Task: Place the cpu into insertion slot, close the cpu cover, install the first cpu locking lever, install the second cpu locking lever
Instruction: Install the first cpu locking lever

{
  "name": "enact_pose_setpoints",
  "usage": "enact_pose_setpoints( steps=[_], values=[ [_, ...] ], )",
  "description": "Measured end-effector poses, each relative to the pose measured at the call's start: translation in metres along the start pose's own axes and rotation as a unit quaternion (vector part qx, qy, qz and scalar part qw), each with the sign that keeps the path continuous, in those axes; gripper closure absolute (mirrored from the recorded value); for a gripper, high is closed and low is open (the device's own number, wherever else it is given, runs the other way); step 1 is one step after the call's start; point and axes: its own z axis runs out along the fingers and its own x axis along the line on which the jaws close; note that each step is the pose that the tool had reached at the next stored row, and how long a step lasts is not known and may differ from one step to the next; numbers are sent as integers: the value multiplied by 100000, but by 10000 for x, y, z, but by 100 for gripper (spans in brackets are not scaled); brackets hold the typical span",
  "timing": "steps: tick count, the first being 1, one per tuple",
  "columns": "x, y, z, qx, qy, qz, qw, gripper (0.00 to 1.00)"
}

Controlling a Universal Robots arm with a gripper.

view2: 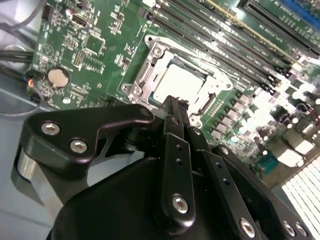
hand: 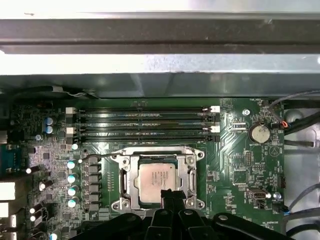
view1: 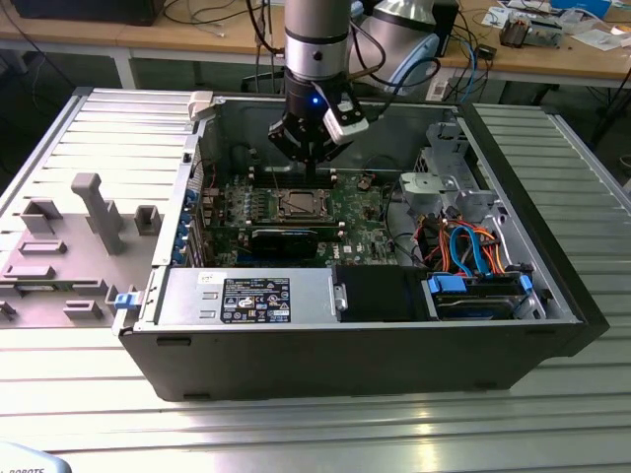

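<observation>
The claw, fingers pinched together and empty, hovers just above the faintly printed cpu, seated in the insertion slot beneath the lowered cpu cover.

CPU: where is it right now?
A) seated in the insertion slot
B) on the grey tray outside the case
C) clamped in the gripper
A: the cpu lies in the insertion slot, its silver top framed by the cpu cover; the gripper above holds nothing.

Grey arm — black gripper, silver screws, blue light
</observation>
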Motion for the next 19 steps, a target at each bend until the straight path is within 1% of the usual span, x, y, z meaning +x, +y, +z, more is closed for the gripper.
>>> enact_pose_setpoints(
  steps=[1, 4, 5, 8, 11, 13, 19],
  values=[
    [0, 0, -1, -13, -7, -54, 100000, 89],
    [46, 0, -3, -22, -4, -299, 100000, 89],
    [68, 0, -3, -24, -4, -323, 99999, 89],
    [164, -1, -6, -24, -3, -352, 99999, 89],
    [222, -1, -7, -28, -6, -353, 99999, 89],
    [234, -2, -8, -20, -1, -359, 99999, 89],
    [313, -2, -10, -22, -1, -366, 99999, 89]
  ],
)
